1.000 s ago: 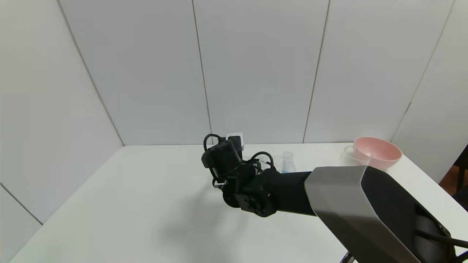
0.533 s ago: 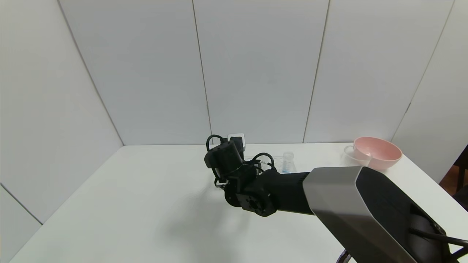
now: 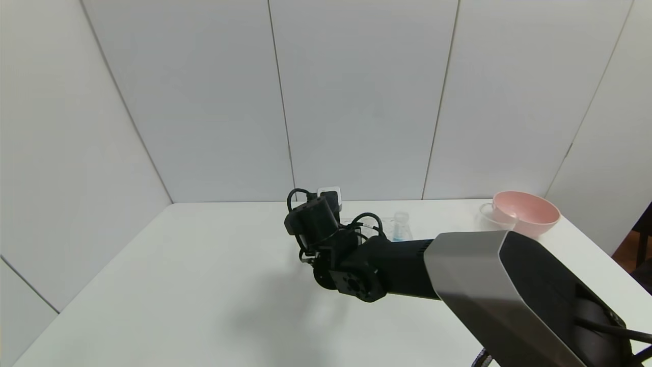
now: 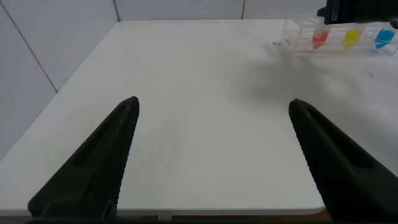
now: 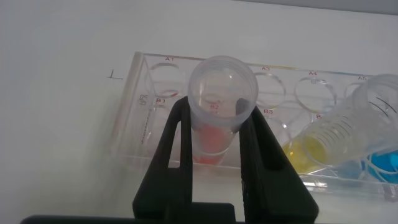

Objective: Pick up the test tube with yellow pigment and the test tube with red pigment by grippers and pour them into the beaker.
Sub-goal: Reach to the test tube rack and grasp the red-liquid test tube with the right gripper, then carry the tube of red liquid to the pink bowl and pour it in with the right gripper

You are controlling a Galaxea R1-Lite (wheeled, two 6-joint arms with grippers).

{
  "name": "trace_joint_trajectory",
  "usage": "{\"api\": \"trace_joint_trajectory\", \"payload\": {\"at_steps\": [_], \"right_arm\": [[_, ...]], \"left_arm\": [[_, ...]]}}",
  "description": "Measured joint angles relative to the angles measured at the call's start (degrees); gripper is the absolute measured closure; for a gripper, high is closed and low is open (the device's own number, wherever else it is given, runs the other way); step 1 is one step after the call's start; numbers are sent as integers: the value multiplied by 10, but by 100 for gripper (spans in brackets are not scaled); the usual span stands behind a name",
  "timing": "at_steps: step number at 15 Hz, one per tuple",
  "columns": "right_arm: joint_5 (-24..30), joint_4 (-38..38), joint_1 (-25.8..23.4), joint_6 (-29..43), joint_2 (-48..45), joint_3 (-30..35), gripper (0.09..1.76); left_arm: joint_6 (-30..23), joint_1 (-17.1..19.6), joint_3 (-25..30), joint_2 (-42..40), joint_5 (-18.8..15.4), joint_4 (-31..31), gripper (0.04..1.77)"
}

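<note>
The right gripper is clamped on the red tube, one finger on each side just below the rimmed mouth. The tube is seated upright in the clear rack, long axis running straight down from the gripper, red liquid at the tip inside the rack. The yellow tube is seen just beside it in the same rack, with a blue tube next along.

In the head view the rack is mostly hidden behind the right arm at the table's far middle. The beaker is well apart to the right, touching or just beside the pink bowl; which cannot be told.

The left gripper is held well above the near table with fingers wide apart and nothing between them, the rack far off from it. The right arm is judged far nearer. A straight lift along the tube's axis is called for, to clear the rack hole before any swing right.
</note>
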State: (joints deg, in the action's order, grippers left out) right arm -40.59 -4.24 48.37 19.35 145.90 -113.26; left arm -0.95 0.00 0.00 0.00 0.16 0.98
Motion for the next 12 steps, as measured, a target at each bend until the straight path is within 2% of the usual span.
{"api": "trace_joint_trajectory", "payload": {"at_steps": [12], "right_arm": [[3,9,2,-15,-35,11,135]], "left_arm": [[0,0,0,0,0,0,9]]}}
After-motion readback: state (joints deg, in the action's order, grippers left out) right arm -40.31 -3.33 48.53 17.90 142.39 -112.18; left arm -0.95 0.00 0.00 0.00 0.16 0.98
